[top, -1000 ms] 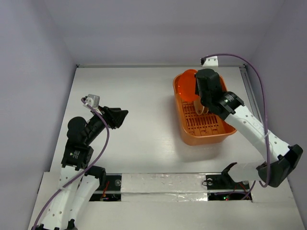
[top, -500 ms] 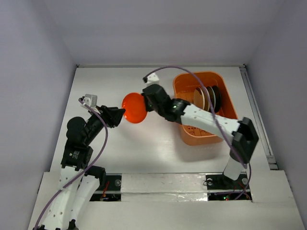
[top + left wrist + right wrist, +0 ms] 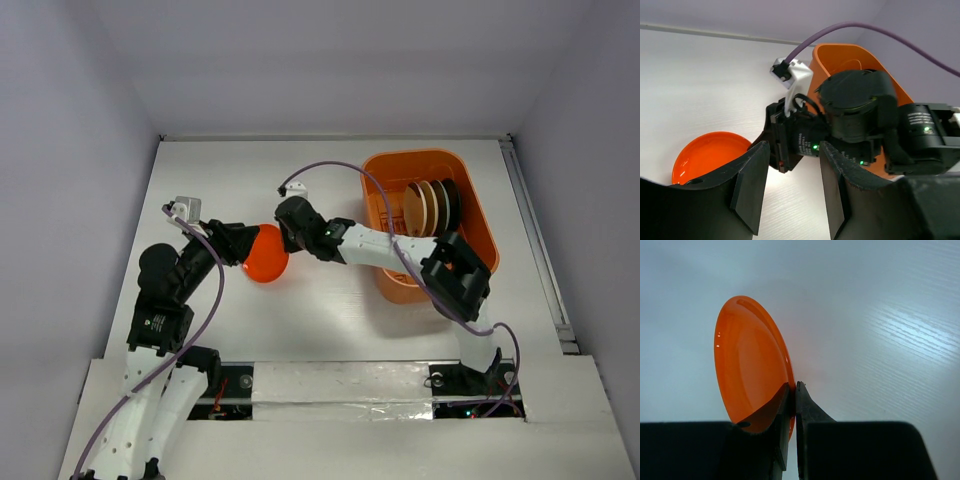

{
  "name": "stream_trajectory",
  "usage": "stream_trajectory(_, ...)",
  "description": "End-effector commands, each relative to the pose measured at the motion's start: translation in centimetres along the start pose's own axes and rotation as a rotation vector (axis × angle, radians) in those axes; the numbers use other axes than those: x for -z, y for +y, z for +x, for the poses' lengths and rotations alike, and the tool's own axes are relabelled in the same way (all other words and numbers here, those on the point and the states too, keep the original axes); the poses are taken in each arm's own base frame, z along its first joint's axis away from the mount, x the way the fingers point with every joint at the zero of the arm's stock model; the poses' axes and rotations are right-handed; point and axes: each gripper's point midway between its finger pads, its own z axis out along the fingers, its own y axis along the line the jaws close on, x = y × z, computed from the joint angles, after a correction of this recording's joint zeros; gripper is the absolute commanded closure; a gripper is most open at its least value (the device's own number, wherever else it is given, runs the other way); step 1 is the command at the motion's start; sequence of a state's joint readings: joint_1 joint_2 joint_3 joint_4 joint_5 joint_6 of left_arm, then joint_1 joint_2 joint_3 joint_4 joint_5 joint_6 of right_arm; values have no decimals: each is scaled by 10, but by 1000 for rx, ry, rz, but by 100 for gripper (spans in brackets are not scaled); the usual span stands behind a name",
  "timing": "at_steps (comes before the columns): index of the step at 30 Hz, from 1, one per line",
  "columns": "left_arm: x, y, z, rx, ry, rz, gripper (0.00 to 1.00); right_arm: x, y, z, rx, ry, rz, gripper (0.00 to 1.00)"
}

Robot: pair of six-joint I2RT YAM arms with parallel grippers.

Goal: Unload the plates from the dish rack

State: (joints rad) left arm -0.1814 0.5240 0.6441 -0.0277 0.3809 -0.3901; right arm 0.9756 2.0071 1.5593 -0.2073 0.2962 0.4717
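Note:
My right gripper (image 3: 286,240) is shut on the rim of an orange plate (image 3: 266,254), held on edge over the table left of the dish rack; the wrist view shows the plate (image 3: 751,362) pinched between my fingers (image 3: 792,405). The orange dish rack (image 3: 384,187) stands at the back right with four plates (image 3: 432,205) upright in it, cream to black. My left gripper (image 3: 238,243) is open, close to the orange plate's left side; its wrist view shows the plate (image 3: 705,159) just left of the open jaws and the right wrist ahead.
The right arm (image 3: 380,245) reaches across the table from the rack side, a purple cable (image 3: 330,168) looping over it. Grey walls close the back and both sides. A taped strip (image 3: 340,385) runs along the near edge.
The right gripper lifted the orange plate out of the rack and carried it left and nearer, up to the left gripper. The left arm has barely moved.

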Motion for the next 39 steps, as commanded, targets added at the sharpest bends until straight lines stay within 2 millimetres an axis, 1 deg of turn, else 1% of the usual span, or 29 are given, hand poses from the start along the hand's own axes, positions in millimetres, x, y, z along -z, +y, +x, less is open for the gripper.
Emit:
stream_trajectory(1, 4, -13, -28, -36, -76, 29, 59, -6, 12, -33, -65, -100, -2, 100)
stream_trajectory(2, 5, -14, -29, -39, -78, 30, 59, -11, 8, -26, -60, -84, 15, 100)
stream_trajectory(6, 6, -14, -29, -40, -81, 31, 59, -14, -1, -20, -58, -81, 54, 99)
stream_trajectory(8, 6, -14, -28, -38, -80, 33, 59, -13, -6, -14, -53, -69, 70, 86)
stream_trajectory(10, 6, -15, -28, -39, -78, 37, 59, -7, -7, -16, -50, -71, 74, 72)
stream_trajectory(12, 6, -16, -27, -37, -75, 40, 59, -2, -11, -16, -39, -71, 81, 67)
stream_trajectory(13, 6, -16, -27, -37, -75, 40, 59, 5, -11, -22, -42, -86, 78, 61)
stream_trajectory(15, 6, -16, -27, -37, -74, 42, 59, 12, -18, -25, -26, -95, 103, 58)
stream_trajectory(16, 6, -16, -28, -38, -77, 43, 59, 22, -19, -34, -28, -115, 105, 55)
stream_trajectory(17, 7, -16, -28, -38, -79, 42, 59, 28, -22, -37, -25, -124, 115, 54)
stream_trajectory(18, 7, -16, -28, -38, -79, 42, 59, 34, -27, -41, -16, -140, 136, 53)
stream_trajectory(19, 7, -17, -28, -38, -78, 44, 59, 40, -32, -42, -11, -146, 151, 53)
stream_trajectory(20, 6, -17, -27, -38, -76, 44, 59, 54, -34, -54, -17, -178, 153, 53)
stream_trajectory(22, 7, -17, -28, -39, -80, 46, 59, 70, -49, -62, 0, -213, 210, 54)
stream_trajectory(23, 7, -17, -27, -38, -77, 46, 59, 88, -55, -74, -3, -245, 232, 58)
stream_trajectory(24, 7, -17, -28, -39, -78, 47, 59, 100, -71, -82, 3, -284, 310, 68)
stream_trajectory(25, 7, -17, -28, -39, -78, 46, 59, 110, -87, -88, -3, -302, 361, 90)
stream_trajectory(26, 7, -17, -27, -40, -77, 46, 59, 118, -105, -85, 2, -296, 408, 97)
stream_trajectory(27, 7, -17, -29, -41, -80, 45, 59, 138, -119, -97, -15, -330, 431, 100)
stream_trajectory(28, 7, -17, -28, -40, -77, 45, 59, 147, -143, -104, -39, -341, 472, 100)
stream_trajectory(29, 7, -17, -28, -42, -79, 44, 59, 152, -160, -97, -39, -326, 502, 100)
stream_trajectory(30, 7, -17, -28, -40, -79, 44, 59, 172, -174, -106, -62, -359, 514, 100)
stream_trajectory(31, 7, -17, -28, -41, -80, 46, 59, 180, -188, -106, -74, -366, 537, 100)
stream_trajectory(32, 7, -17, -28, -41, -80, 46, 59, 189, -212, -107, -96, -373, 583, 100)
stream_trajectory(33, 7, -17, -28, -41, -80, 46, 59, 193, -226, -99, -92, -357, 607, 100)
stream_trajectory(34, 7, -17, -28, -39, -78, 47, 59, 202, -236, -101, -106, -366, 620, 100)
stream_trajectory(35, 7, -18, -28, -40, -79, 48, 59, 205, -253, -97, -112, -348, 657, 100)
stream_trajectory(37, 6, -17, -26, -36, -71, 47, 59, 207, -265, -89, -104, -321, 693, 98)
stream_trajectory(39, 6, -17, -25, -36, -69, 51, 59, 202, -267, -80, -82, -276, 703, 96)
